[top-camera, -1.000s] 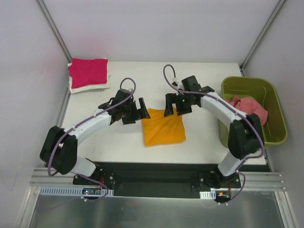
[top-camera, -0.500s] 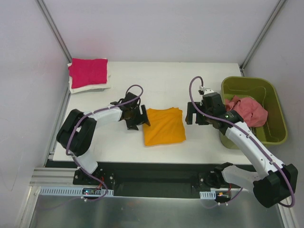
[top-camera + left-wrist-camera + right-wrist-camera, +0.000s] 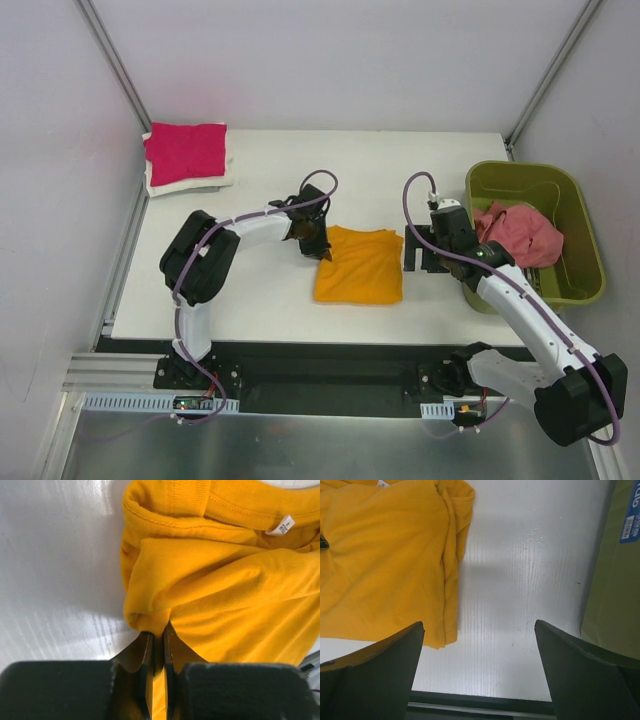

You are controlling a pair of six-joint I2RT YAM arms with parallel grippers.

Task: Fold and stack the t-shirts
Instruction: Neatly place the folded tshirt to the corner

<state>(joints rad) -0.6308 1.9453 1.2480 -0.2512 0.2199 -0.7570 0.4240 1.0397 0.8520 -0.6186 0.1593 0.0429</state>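
A folded orange t-shirt (image 3: 362,265) lies in the middle of the white table (image 3: 260,290). My left gripper (image 3: 321,247) is at its upper left corner, shut on a pinch of the orange cloth (image 3: 150,620); the collar with its white label (image 3: 281,526) faces away. My right gripper (image 3: 422,252) hovers open just right of the shirt, with bare table between its fingers and the shirt's edge (image 3: 447,580) to the left. A folded magenta t-shirt (image 3: 187,152) rests on a white one at the back left corner. A crumpled pink t-shirt (image 3: 522,231) lies in the green bin (image 3: 580,280).
The green bin stands at the table's right edge, close to my right arm; its wall (image 3: 615,575) shows on the right of the right wrist view. The table's near edge runs along the bottom of the right wrist view.
My left gripper slid right to the orange shirt's corner and shut on it, and the shirt has shifted right. My right arm drew back to the right and stays open.
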